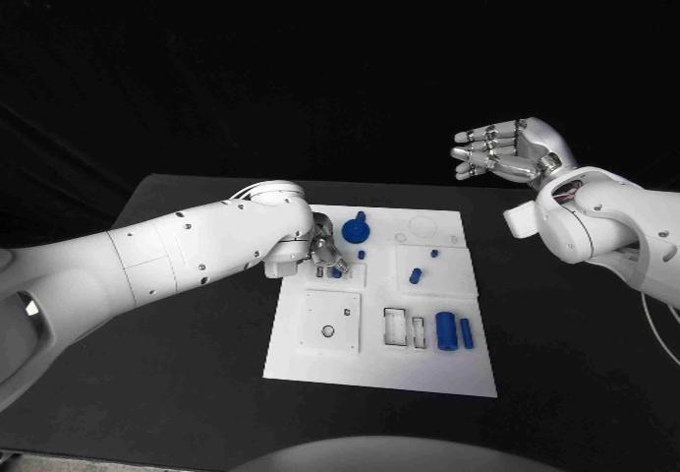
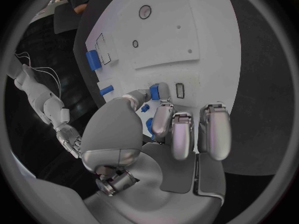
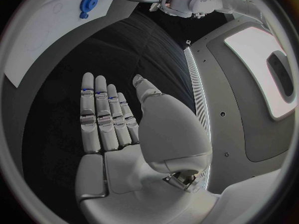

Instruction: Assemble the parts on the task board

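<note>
The white task board [image 1: 425,366] lies in the middle of the black table. My left hand [image 1: 323,254] hangs over its far-left part, fingers pointing down. In the left wrist view its thumb [image 2: 161,90] and a fingertip meet at a small blue part [image 2: 153,91], the same small blue part [image 1: 336,272] seen under the fingertips from the head. A blue gear [image 1: 356,232] stands just right of that hand. My right hand [image 1: 503,149] is raised beyond the board's far right corner, fingers apart and holding nothing; its palm [image 3: 118,134] is bare.
A blue cylinder [image 1: 446,330] and a blue bar [image 1: 467,332] lie at the board's near right. Two small blue pegs [image 1: 417,276] [image 1: 362,254] stand mid-board. A square plate with a hole [image 1: 332,322] and a rectangular slot [image 1: 395,325] sit near the front.
</note>
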`<state>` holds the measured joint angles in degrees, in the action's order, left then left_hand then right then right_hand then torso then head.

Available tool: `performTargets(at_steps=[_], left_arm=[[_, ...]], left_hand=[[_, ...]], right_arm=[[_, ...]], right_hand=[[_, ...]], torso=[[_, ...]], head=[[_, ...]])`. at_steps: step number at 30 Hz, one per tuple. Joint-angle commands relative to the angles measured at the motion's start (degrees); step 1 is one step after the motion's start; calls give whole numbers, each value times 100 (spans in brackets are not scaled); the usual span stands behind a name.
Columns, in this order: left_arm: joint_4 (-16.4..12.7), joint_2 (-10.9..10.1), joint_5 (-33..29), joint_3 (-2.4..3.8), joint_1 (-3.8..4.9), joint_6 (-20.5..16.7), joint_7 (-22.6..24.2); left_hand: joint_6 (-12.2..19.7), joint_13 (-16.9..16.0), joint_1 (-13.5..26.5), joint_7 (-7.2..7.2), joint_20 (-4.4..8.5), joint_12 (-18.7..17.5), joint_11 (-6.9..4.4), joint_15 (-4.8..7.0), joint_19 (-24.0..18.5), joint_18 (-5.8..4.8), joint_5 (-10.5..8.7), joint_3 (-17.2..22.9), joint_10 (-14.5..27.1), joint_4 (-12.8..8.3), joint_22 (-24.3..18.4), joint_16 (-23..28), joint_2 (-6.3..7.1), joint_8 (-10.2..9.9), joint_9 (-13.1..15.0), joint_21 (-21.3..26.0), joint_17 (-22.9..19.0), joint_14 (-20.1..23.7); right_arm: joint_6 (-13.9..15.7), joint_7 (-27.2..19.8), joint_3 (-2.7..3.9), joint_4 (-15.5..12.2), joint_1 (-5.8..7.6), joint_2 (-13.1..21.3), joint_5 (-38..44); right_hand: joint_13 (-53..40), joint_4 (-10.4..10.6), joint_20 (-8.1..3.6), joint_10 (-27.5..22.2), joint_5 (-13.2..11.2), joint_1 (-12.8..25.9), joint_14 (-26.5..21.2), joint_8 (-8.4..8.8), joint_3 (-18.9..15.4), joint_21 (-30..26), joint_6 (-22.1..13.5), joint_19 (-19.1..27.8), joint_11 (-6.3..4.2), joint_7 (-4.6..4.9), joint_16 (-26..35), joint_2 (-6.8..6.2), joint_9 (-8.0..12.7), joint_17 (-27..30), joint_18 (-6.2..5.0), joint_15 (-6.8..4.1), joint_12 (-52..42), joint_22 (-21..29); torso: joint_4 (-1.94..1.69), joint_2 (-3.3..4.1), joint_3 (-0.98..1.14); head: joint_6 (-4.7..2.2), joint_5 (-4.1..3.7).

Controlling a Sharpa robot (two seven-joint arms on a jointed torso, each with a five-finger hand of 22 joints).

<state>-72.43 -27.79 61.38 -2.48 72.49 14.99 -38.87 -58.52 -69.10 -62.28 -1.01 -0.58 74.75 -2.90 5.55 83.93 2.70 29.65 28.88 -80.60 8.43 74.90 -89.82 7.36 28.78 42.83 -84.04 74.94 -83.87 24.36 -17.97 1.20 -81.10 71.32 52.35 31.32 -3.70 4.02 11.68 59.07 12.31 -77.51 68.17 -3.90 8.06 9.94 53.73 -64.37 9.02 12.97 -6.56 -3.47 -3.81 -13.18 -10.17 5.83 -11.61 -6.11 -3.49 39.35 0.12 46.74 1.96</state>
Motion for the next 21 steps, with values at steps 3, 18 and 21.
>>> performTargets(at_steps=[3,18,21], left_arm=[[27,27,-90,-29,-45,214,-6],[113,31,-90,-28,-45,127,10],[111,29,-90,-28,-45,106,14]], left_hand=[[-104,-33,332,3,39,16,-5,49,324,-80,0,291,-53,-289,683,-18,-16,-56,-58,-26,1506,-613],[-233,-146,711,38,67,64,-33,82,341,-90,-9,-565,-71,63,733,-18,-7,-135,-177,-51,1506,-613],[-244,-165,725,39,68,73,-35,84,345,-92,-8,-656,-77,98,742,-18,-9,-142,-190,-56,1506,-613]], right_arm=[[-49,-12,1,-16,-3,1,62],[-61,-7,1,-43,-3,5,68],[-56,-8,1,-42,-3,5,74]], right_hand=[[9,-4,-9,9,44,50,44,27,-25,-44,6,-39,9,-8,37,-11,1,8,-38,-10,-29,8],[11,-58,-6,-18,38,23,36,34,-40,-87,-14,-44,19,1,72,-26,5,38,-35,-2,-24,38],[11,-94,1,-27,30,4,14,34,-45,-122,-21,-34,24,6,104,-31,6,61,-32,8,-25,60]], torso=[[-4,2,-5],[1,1,-3],[0,3,-2]], head=[[-14,-5],[-20,5],[-22,-4]])
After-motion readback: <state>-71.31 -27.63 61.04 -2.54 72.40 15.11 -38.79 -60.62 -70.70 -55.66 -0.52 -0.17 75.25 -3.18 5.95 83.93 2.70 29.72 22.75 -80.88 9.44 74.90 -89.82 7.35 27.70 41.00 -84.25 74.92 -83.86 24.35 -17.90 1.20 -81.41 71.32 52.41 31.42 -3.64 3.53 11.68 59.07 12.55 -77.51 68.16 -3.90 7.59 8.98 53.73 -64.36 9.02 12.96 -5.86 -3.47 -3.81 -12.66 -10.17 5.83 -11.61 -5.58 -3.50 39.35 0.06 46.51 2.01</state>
